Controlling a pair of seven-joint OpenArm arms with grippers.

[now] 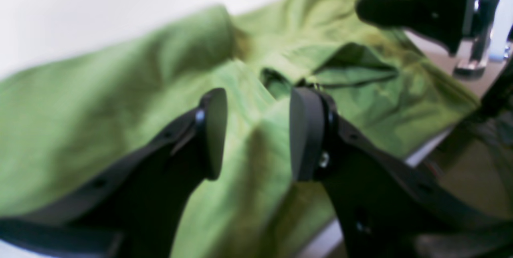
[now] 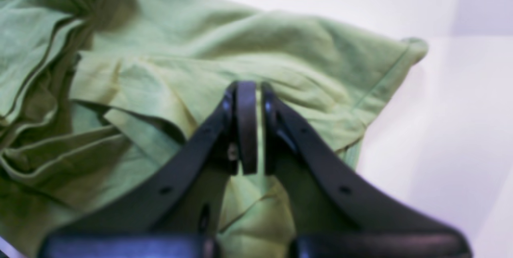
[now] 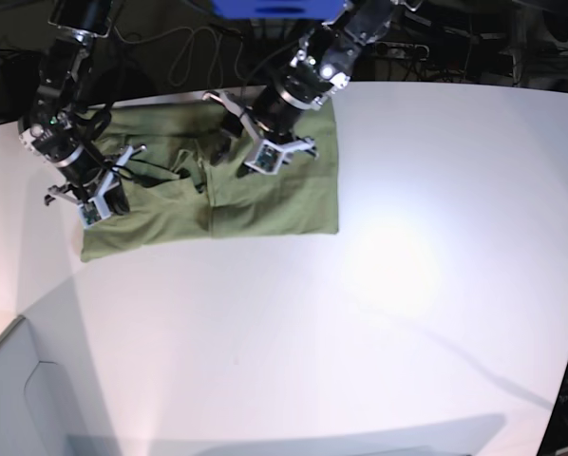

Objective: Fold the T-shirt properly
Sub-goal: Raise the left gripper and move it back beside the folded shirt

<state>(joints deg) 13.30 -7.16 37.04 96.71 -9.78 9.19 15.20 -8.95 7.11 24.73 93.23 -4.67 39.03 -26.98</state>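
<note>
Cloth bunches below the spread left gripper (image 1: 256, 134); the clenched right gripper (image 2: 252, 127), apparently empty, hovers above this soft olive-green cotton T-shirt (image 3: 274, 195).

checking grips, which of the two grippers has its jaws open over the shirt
The left gripper: its jaws stand apart above the T-shirt. The right gripper is shut.

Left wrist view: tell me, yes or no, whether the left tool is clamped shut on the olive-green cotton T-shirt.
No. The left tool stands open, its two black pads apart over the olive-green cotton T-shirt.
</note>
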